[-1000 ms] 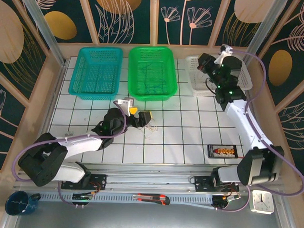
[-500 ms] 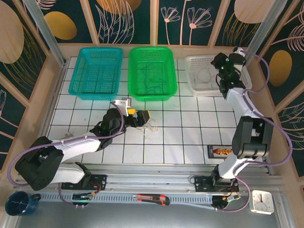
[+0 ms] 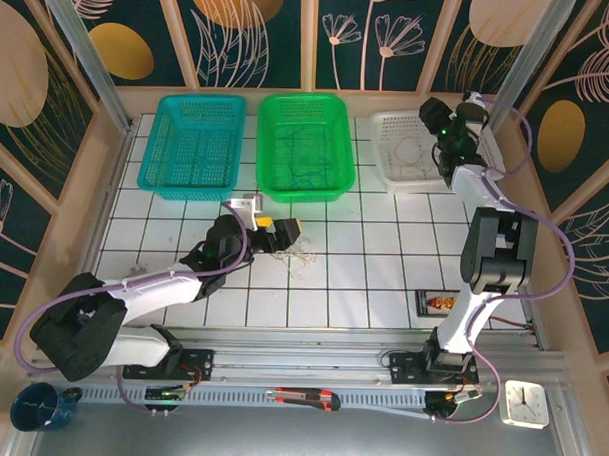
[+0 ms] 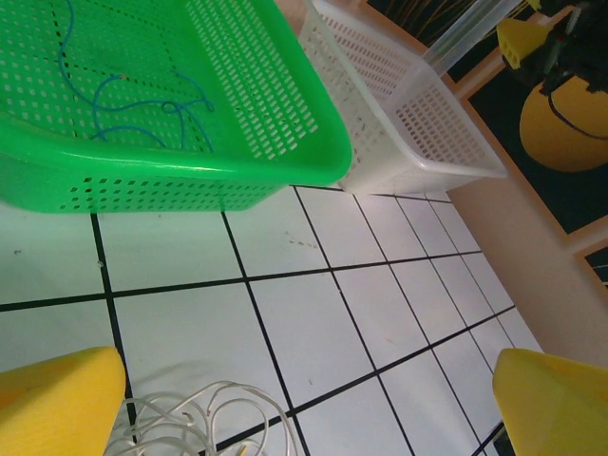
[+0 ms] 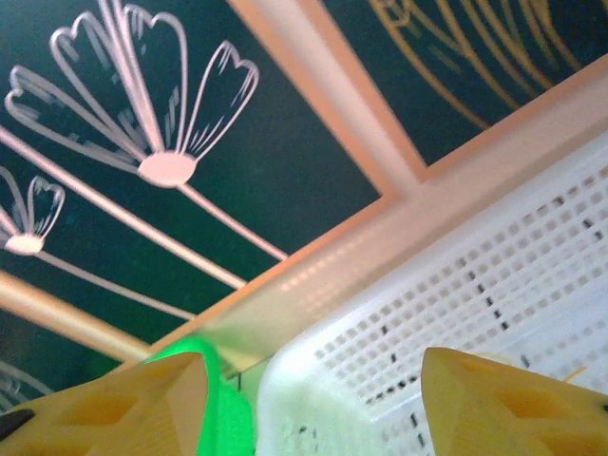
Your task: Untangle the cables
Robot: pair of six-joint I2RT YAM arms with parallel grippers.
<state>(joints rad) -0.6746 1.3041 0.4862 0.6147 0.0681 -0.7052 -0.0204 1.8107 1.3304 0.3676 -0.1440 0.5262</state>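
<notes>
Left wrist view: the left hand [image 4: 309,404] hangs released over white cables [image 4: 204,418] on the counter [image 4: 361,304], likely to pluck one. Blue cables [image 4: 142,104] lie sorted in the green basket [image 4: 190,171]; the right hand [image 5: 309,399] is released above the white basket [image 5: 494,285].

- Three baskets across the top: teal basket [image 3: 191,193], green basket [image 3: 304,196], white basket [image 3: 411,187].
- Two robot arms: left arm [image 3: 152,283], right arm [image 3: 494,245].
- One white cable tangle [image 3: 302,253], centre.
- One clock [image 3: 524,404], lower right; one blue cup [image 3: 40,407], lower left; one cutter [image 3: 304,396], bottom.

Robot lab cell: gridded table [image 3: 383,261], botanical panels [image 3: 151,28].
</notes>
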